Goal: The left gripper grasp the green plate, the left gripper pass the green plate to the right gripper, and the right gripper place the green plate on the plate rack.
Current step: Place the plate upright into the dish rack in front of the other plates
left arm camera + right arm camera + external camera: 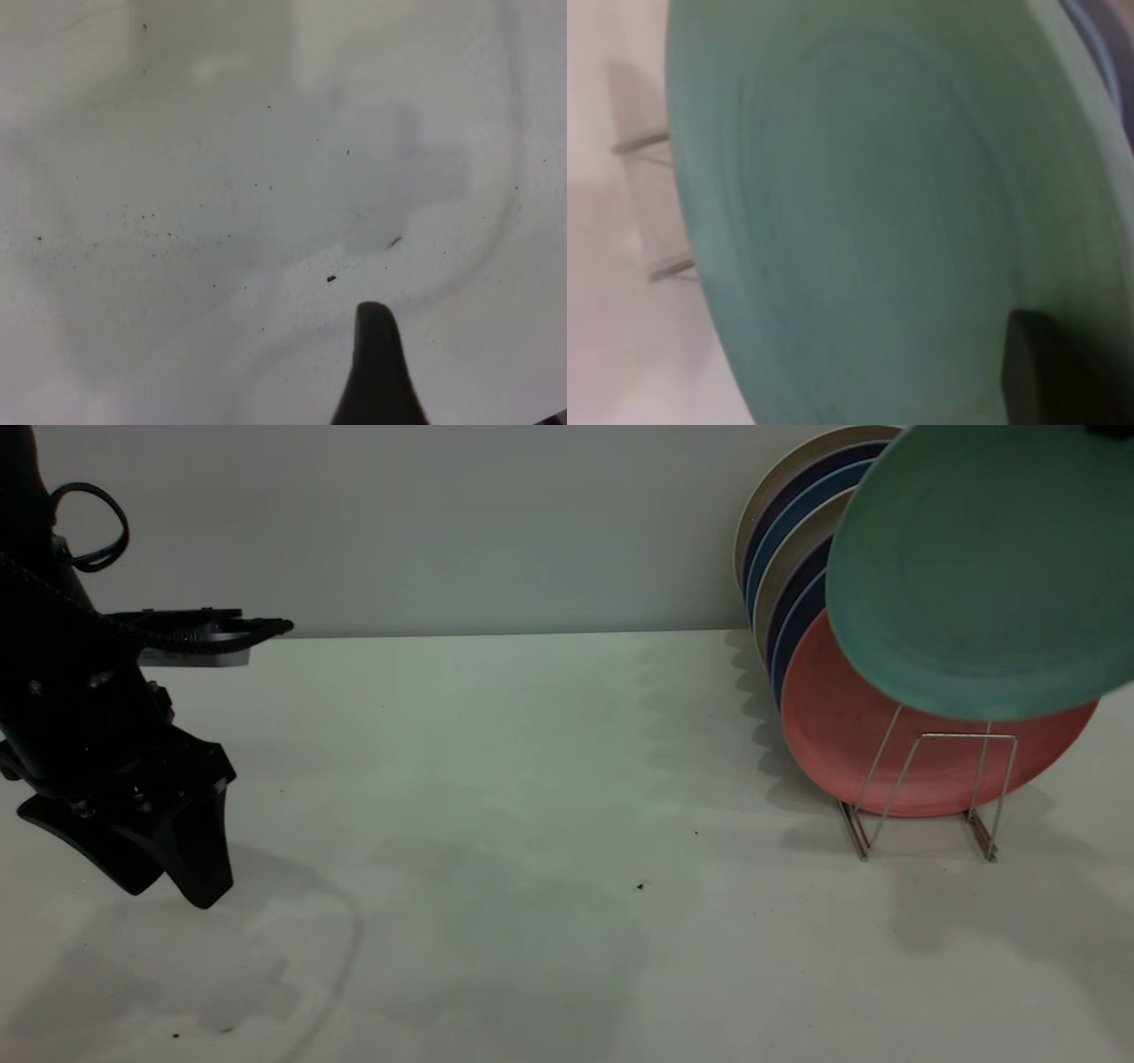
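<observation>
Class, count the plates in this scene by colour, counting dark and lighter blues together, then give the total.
Green plate: 1, up in the air above the others
Pink plate: 1
Blue plates: 4
Beige plates: 2
Total: 8 plates

Standing on edge near the right back corner of the white table (532, 779): a salmon-pink plate (850, 735) at the front, upright and leaning slightly. Stacked close behind it toward the back edge, blue plates (791, 522) and beige plates (780, 487), overlapping, only their rims showing. Scattered over the tabletop's middle, small dark specks (640, 885).
</observation>
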You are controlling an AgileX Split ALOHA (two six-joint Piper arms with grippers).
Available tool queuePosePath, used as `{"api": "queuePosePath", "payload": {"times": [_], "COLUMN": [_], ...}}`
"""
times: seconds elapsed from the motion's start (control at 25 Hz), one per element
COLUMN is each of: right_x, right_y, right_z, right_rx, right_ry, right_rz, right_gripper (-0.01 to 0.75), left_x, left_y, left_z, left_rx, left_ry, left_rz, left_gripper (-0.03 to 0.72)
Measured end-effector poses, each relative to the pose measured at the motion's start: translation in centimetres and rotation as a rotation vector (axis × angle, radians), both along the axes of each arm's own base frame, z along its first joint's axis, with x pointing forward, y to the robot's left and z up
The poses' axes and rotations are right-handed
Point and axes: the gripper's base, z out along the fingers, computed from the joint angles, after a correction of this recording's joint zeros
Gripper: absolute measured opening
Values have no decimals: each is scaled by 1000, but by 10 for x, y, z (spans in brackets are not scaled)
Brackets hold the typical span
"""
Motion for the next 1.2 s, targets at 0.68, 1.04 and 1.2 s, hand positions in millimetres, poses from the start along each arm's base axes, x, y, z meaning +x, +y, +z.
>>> {"api": "queuePosePath", "payload": {"times": [0.68, 1.04, 1.2], "right_x": [24, 34, 38], "right_y": [1, 2, 2], "right_z": [-37, -60, -70], "right_rx": [-44, -50, -51], "right_ry": [32, 69, 83], "right_rz": [22, 19, 16], "right_gripper": [65, 65, 80], "left_x": [1, 2, 2], "left_y": [0, 0, 0], "left_z": [0, 0, 0], "left_rx": [0, 1, 2], "left_ry": [-6, -17, -18], "left_rz": [1, 2, 2], "left_gripper": [565, 565, 565]}}
